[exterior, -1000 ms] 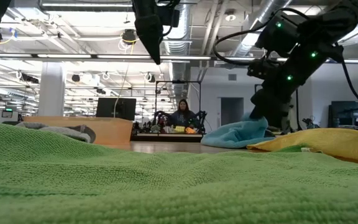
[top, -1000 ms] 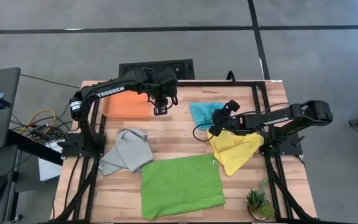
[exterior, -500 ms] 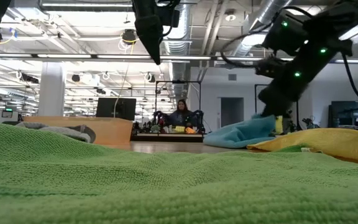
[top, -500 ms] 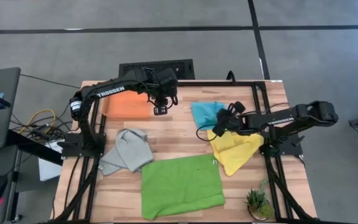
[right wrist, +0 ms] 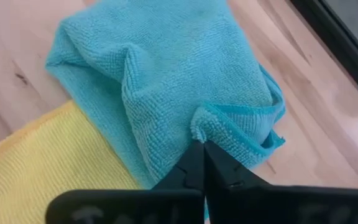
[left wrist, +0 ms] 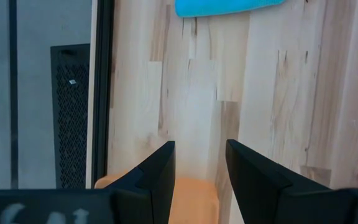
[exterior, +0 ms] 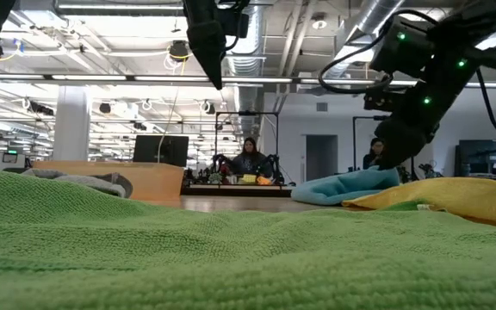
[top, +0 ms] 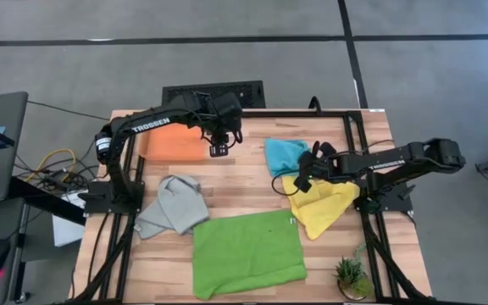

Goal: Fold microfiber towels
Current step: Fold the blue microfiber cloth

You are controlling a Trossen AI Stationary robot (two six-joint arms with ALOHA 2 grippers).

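Note:
The turquoise towel (right wrist: 166, 74) lies crumpled just right of the table's centre, with one side against the yellow towel (top: 322, 205). My right gripper (right wrist: 202, 155) reaches in from the right and is shut on it. My left gripper (top: 219, 149) hangs open above the table at the back. It is beside the folded orange towel (top: 174, 144) and touches nothing. The grey towel (top: 173, 206) lies bunched at the left. The lime green towel (top: 246, 252) lies spread flat at the front. My right gripper pinches a small raised bunch of the turquoise towel's hemmed edge (right wrist: 207, 126) between its two fingertips. The fingers slant down at it from the table's right side. The rest of the towel lies slack on the table.
A small potted plant (top: 352, 275) stands at the front right corner. A black frame rail (top: 356, 144) runs along the table's right side. Bare wood shows between the orange and turquoise towels.
My right gripper has shut on the turquoise towel's edge, tipped and rolled, and drawn back a little toward the table's right edge. The towel's hump has flattened, and that side of it has been pulled to the right.

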